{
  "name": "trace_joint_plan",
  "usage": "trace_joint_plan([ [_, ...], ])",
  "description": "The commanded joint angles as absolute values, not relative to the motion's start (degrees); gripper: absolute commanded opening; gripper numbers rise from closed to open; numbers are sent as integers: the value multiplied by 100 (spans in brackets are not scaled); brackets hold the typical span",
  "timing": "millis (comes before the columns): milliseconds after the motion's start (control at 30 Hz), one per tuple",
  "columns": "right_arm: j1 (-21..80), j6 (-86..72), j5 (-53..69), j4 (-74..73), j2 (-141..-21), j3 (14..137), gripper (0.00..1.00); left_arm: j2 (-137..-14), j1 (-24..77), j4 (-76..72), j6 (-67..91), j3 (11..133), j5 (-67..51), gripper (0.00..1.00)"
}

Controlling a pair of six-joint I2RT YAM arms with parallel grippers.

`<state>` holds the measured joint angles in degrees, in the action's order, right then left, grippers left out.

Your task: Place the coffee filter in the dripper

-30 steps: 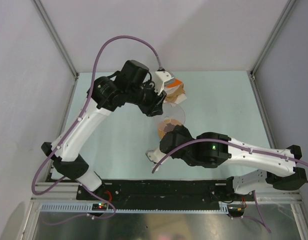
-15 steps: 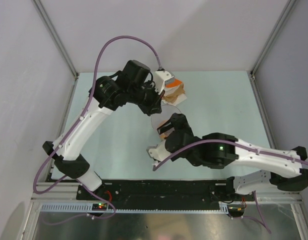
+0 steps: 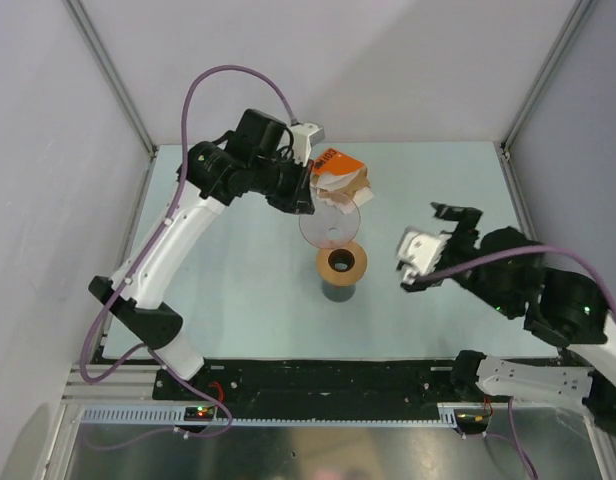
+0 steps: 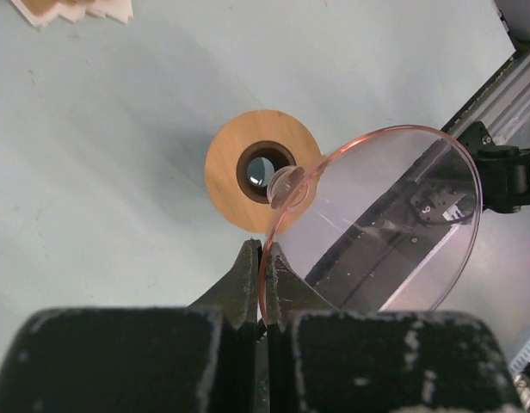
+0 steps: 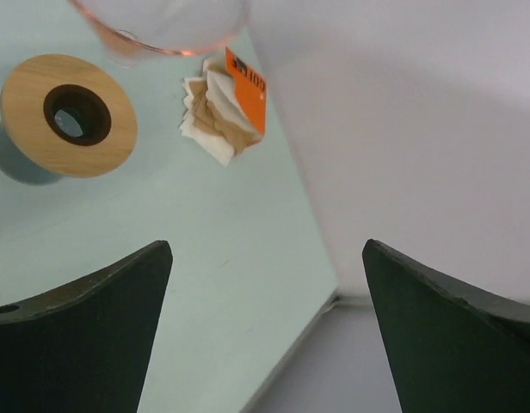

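While the left gripper (image 4: 263, 258) is pinching the thin rim of the clear, pinkish cone-shaped dripper (image 4: 377, 224) and holding it empty above the table, the right gripper (image 5: 265, 318) is hanging with fingers spread wide; the right wrist view is showing the white paper filter (image 5: 205, 133) lying among fanned brown papers (image 5: 226, 125) by the orange pack (image 5: 246, 86); the top view is showing the flat wooden ring (image 3: 341, 262) sitting on a dark cup (image 3: 338, 291).

White links (image 3: 173, 250), black joints (image 3: 228, 175), purple cables (image 3: 228, 72), scuffed dark claw fingers (image 4: 239, 284).
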<state>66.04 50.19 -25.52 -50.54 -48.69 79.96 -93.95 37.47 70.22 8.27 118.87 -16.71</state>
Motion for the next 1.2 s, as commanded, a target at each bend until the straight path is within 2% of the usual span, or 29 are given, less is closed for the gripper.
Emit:
trace_joint_plan([
  [0, 4939, 3260, -743, -5049, -4569, 7896, 100, -9123, 3708, 6439, 1506, 11249, -1476, 0],
  [100, 3750, 2372, 503, -5378, -4606, 7906, 99, -8753, 3599, 5782, 1995, 10362, -1491, 0],
  [300, 1800, 940, 2977, -6033, -5310, 8238, 98, -8209, 3938, 5403, 2460, 9619, -1282, 0],
  [467, 1330, 105, 4476, -5781, -5913, 8187, 91, -8152, 4104, 5285, 2549, 9446, -1021, 0],
  [700, 1349, -860, 4885, -5160, -6611, 8154, 80, -8522, 4100, 5145, 2537, 9550, -921, 0],
  [1167, 1633, -1242, 4655, -4489, -7131, 7667, 69, -8990, 4049, 4908, 2455, 9319, -990, 0],
])
